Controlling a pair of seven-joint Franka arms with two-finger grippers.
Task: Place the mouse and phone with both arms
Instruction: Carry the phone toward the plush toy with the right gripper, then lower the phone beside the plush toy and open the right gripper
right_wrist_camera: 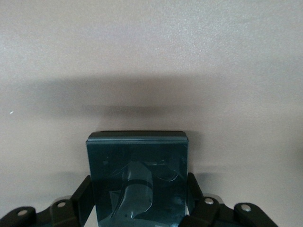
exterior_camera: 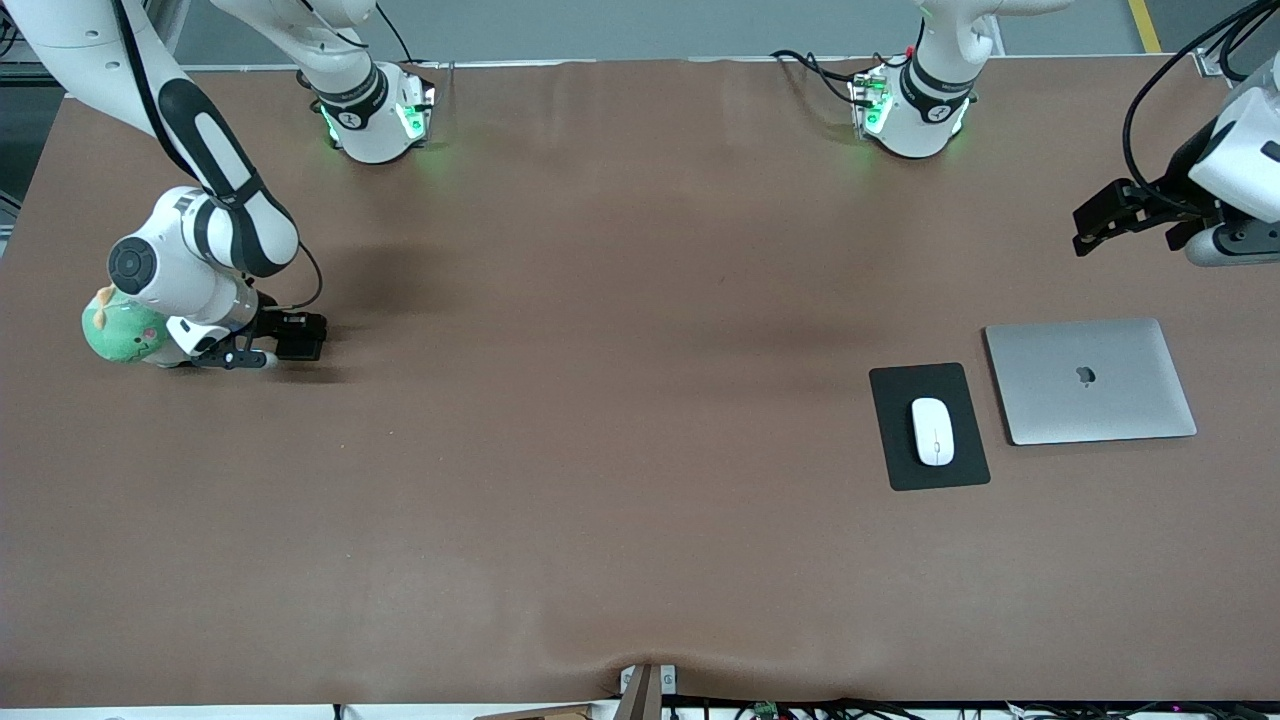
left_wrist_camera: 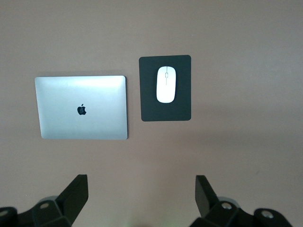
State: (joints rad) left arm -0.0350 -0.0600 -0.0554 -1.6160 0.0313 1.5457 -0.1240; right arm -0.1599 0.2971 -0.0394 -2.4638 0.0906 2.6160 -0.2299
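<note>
The white mouse [exterior_camera: 932, 431] lies on a black mouse pad [exterior_camera: 900, 390] toward the left arm's end of the table; both also show in the left wrist view, the mouse [left_wrist_camera: 165, 84] on the pad [left_wrist_camera: 182, 94]. My left gripper [exterior_camera: 1092, 226] hangs open and empty in the air above the table, its fingers [left_wrist_camera: 75, 191] wide apart. My right gripper [exterior_camera: 285, 340] is low at the right arm's end of the table, opening around the glossy black phone [exterior_camera: 302, 337]. In the right wrist view the phone [right_wrist_camera: 137, 161] sits between the gripper's two fingers [right_wrist_camera: 83, 194].
A closed silver laptop [exterior_camera: 1090, 380] lies beside the mouse pad, toward the left arm's end. A green plush toy [exterior_camera: 120, 332] sits right beside the right arm's wrist. The brown table [exterior_camera: 600, 450] spreads between the two groups.
</note>
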